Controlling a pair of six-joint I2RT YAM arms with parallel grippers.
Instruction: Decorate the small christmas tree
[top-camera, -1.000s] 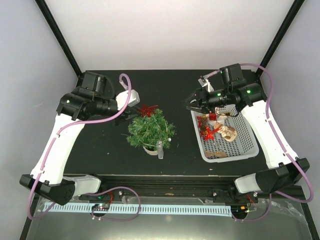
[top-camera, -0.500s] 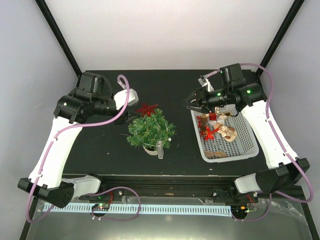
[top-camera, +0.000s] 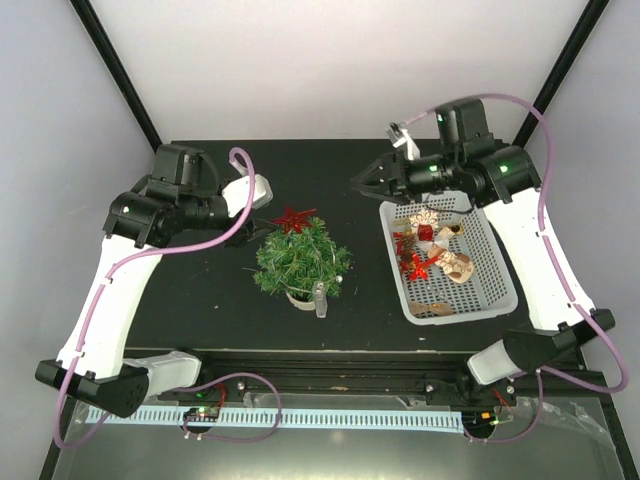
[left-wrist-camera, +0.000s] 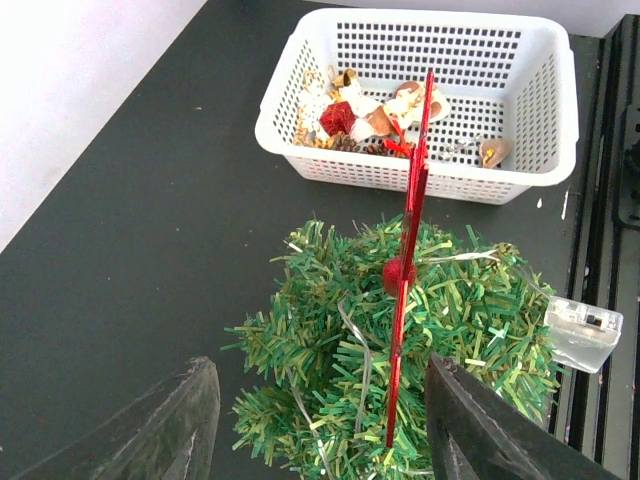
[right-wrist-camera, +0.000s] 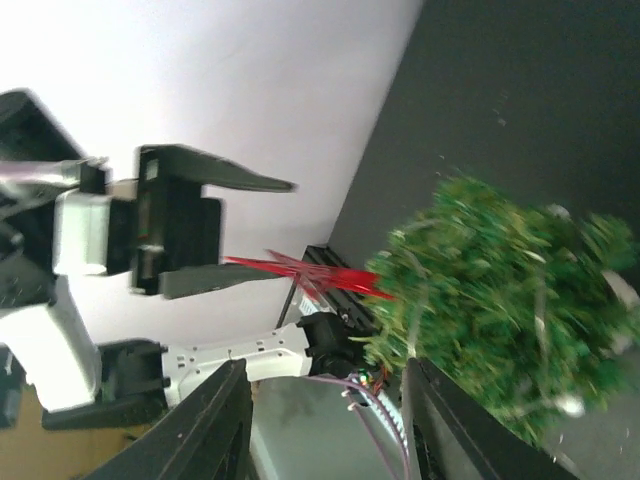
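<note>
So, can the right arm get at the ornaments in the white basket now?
Probably yes: the right gripper hangs open just beyond the far-left corner of the basket, and nothing covers the ornaments inside.

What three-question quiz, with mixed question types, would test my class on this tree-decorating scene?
1. True or false: the small christmas tree stands inside the white basket.
2. What tops the tree? A: a red star. B: a gold bell. C: nothing.
3. Fill in: the left gripper and right gripper both stand ____.
Key: 1 false; 2 A; 3 open.
</note>
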